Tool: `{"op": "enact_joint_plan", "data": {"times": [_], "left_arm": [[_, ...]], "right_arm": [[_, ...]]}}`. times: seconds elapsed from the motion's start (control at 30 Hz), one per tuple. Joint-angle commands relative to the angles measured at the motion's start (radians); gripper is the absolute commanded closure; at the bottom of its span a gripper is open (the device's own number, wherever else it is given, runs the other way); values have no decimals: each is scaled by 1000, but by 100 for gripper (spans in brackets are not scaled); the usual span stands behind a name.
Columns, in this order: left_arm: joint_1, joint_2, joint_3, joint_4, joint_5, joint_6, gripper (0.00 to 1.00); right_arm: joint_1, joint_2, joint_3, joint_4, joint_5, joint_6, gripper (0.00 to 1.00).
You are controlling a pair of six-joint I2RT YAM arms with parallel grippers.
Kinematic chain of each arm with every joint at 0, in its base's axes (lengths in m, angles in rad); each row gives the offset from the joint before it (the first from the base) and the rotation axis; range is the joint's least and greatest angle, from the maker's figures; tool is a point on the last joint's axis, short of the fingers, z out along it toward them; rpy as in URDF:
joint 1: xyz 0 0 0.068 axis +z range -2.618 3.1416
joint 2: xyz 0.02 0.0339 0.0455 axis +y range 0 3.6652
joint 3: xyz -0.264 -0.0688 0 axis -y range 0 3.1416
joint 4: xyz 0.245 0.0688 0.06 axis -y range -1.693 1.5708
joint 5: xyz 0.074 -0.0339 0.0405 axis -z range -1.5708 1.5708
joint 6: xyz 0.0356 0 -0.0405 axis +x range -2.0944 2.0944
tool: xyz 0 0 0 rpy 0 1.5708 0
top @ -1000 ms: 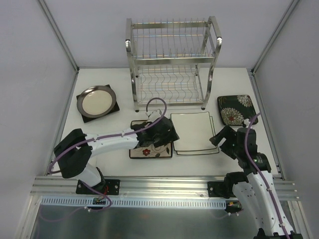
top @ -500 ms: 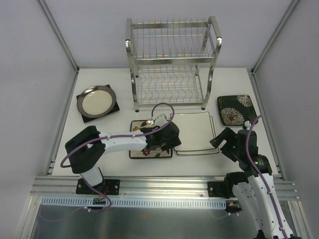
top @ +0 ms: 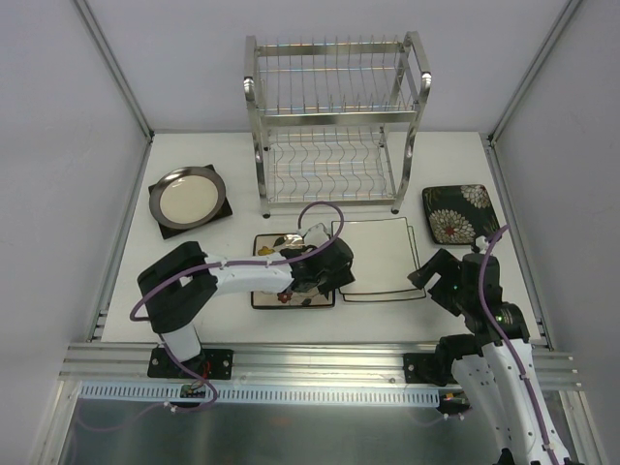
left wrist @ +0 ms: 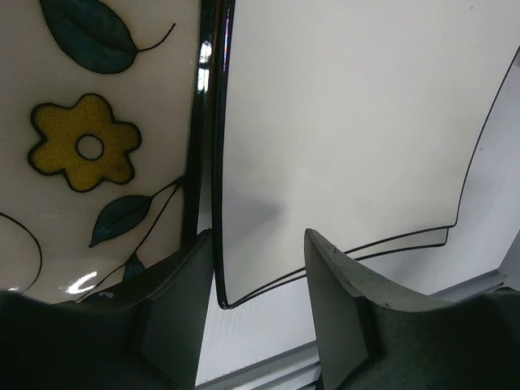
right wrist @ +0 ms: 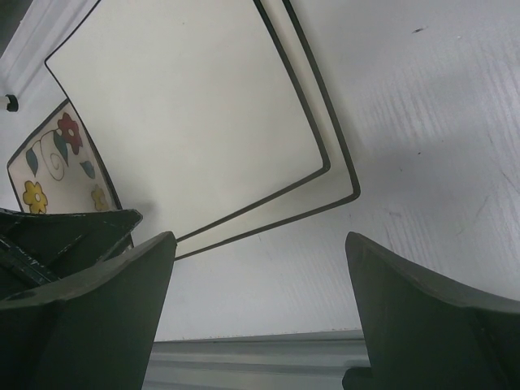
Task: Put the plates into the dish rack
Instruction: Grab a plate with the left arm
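Showing two arms over a white desk, with every plate lying flat on it, outside the dish rack. The chrome two-tier rack stands upright at the far middle of the desk.

Two plain white square plates with thin dark rims lie stacked and slightly offset just in front of the rack. A flowered cream plate lies close beside the stack on its left, its dark rim running alongside the white rim. A round cream plate rests on a dark square plate at the far left. A dark plate with white flowers lies at the far right, apart from the rest.

The left end effector is lowered at the left rim of the upper white plate, near its front corner. Its jaws stand partly open, astride that rim. One finger sits over the seam by the flowered plate and the other over the white surface. Nothing is clamped between them. Whether a finger touches the plate cannot be told.

The right end effector hangs near the stack's front right corner. Its jaws are spread wide over bare desk and hold nothing.
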Motion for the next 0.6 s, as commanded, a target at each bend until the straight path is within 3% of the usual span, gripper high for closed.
{"op": "enact_joint_plan", "data": {"times": [0.0, 0.3, 0.47, 0.57], "left_arm": [[-11, 21, 28, -1, -38, -18, 53], [-11, 44, 48, 16, -64, 6, 58], [-9, 33, 25, 17, -76, -1, 72], [-9, 19, 14, 14, -75, -4, 76]], "right_arm": [[1, -13, 47, -10, -1, 9, 10], [1, -22, 46, -12, -4, 5, 10], [2, -25, 44, -12, -6, -3, 10], [2, -27, 42, -9, -12, -3, 10]]}}
